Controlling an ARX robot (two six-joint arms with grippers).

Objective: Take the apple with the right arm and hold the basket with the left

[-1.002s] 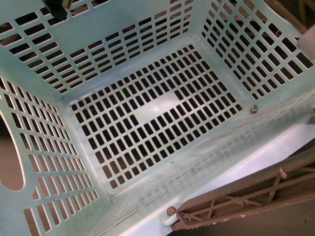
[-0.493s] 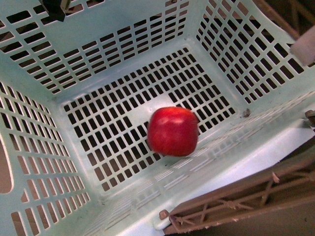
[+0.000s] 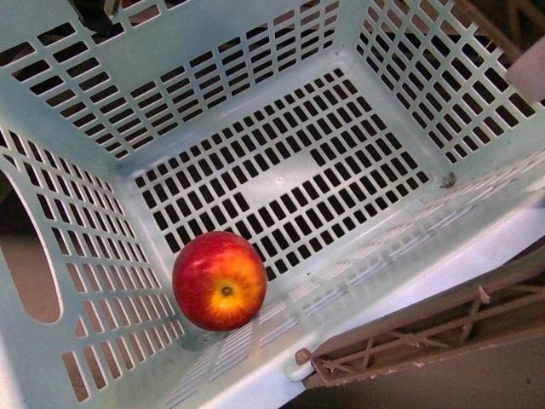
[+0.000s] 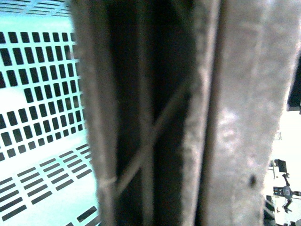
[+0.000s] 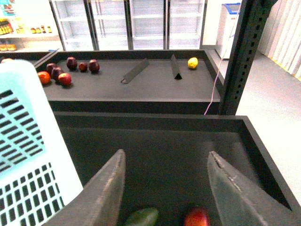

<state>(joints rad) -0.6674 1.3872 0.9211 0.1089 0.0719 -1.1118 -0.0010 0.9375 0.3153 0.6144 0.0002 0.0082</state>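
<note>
— Front?
— Apple (image 3: 219,279): red, with a yellow-orange patch around the stem hollow, which faces the camera. It sits on the basket (image 3: 255,60) floor, in the near-left corner.
— Left wrist?
— Brown ribbed handle (image 4: 155,117), blurred, fills the view, with the slotted basket wall beside it. My left claw doesn't show, so I can't tell its state.
— Right wrist?
— My right claw (image 5: 164,188): jaws wide apart, gripping nothing, over a dark bin (image 5: 164,141). Green fruit (image 5: 141,217) and red fruit (image 5: 197,217) lie below.

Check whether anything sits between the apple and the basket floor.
Nothing visible. The apple already lies on the basket floor, in a corner by two walls, and nothing else shows inside.
</note>
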